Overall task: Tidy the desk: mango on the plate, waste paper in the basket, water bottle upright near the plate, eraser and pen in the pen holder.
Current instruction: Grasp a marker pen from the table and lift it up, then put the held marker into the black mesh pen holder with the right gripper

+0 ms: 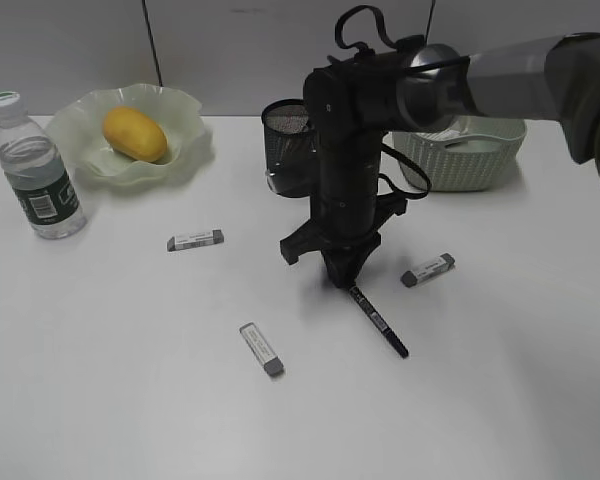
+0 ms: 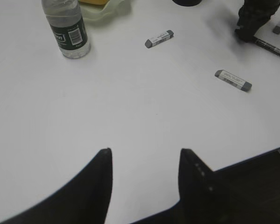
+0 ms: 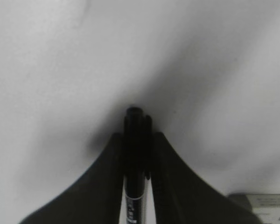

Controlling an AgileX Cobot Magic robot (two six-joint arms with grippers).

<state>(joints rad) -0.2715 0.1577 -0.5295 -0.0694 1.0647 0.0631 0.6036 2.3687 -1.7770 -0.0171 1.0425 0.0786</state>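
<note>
Right gripper (image 1: 346, 280) pinched the pen (image 1: 380, 322) by its far end, low on the desk (image 1: 130, 400), probably to lift it.

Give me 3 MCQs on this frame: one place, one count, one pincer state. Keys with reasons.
1. Where is the mango?
A. on the desk
B. in the plate
C. in the basket

2. How many erasers lie on the desk?
A. one
B. two
C. three

3. The right pincer is
A. shut on the pen
B. open above the pen
C. shut on an eraser

Keys:
1 B: the mango sits inside the plate.
2 C: erasers at on the desk.
3 A: the right pincer squeezes the pen between its fingers.
</note>
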